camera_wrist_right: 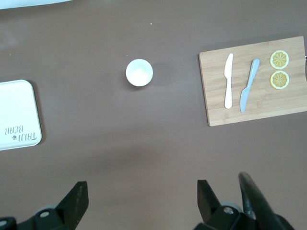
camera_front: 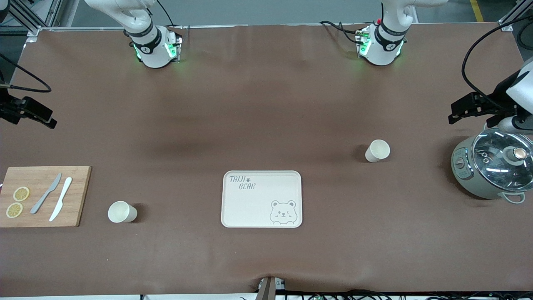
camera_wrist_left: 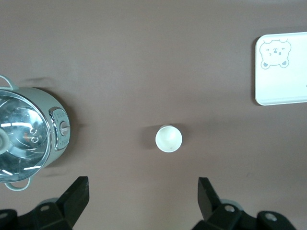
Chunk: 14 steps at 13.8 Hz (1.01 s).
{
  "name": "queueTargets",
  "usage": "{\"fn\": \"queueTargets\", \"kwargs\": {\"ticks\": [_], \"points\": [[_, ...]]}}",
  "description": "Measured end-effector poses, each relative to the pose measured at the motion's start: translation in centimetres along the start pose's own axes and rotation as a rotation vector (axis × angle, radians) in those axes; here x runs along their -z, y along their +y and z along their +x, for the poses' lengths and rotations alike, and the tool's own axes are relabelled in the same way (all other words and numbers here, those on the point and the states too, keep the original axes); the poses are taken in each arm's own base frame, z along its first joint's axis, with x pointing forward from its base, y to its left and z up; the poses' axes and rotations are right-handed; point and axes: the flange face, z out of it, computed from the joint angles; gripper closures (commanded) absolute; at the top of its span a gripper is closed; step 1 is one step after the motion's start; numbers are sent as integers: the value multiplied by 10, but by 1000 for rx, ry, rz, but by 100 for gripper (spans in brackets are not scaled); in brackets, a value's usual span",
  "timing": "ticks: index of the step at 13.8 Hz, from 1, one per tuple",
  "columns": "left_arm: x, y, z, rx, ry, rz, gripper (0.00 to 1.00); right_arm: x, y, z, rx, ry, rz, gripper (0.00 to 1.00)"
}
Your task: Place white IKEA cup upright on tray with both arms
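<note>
The cream tray (camera_front: 261, 199) with "TAIJI BEAR" lettering lies flat mid-table, near the front camera. One white cup (camera_front: 377, 151) stands upright toward the left arm's end. A second white cup (camera_front: 122, 212) stands upright toward the right arm's end, beside the cutting board. My left gripper (camera_wrist_left: 141, 184) is open and empty, high over the table between the first cup (camera_wrist_left: 168, 139) and the cooker. My right gripper (camera_wrist_right: 141, 187) is open and empty, high over bare table; its view shows the second cup (camera_wrist_right: 139, 72). Tray corners show in both wrist views (camera_wrist_left: 283, 91) (camera_wrist_right: 17, 115).
A grey cooker with a glass lid (camera_front: 491, 168) stands at the left arm's end of the table. A wooden cutting board (camera_front: 43, 196) with two knives and two lemon slices lies at the right arm's end. A brown cloth covers the table.
</note>
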Motion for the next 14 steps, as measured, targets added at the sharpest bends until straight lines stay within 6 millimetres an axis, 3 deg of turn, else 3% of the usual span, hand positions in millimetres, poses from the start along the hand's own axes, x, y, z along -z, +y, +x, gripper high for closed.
{"fn": "queueTargets", "kwargs": {"ticks": [8,11,14], "points": [[-1,0,-3,-7,-12,-1,0,0,0,0,0,0,0,0],[-23,-14,-13,-46,-60,-8,0,0,0,0,0,0,0,0],[-68,-58,-36,-104,-54,-19,0,0,0,0,0,0,0,0]]}}
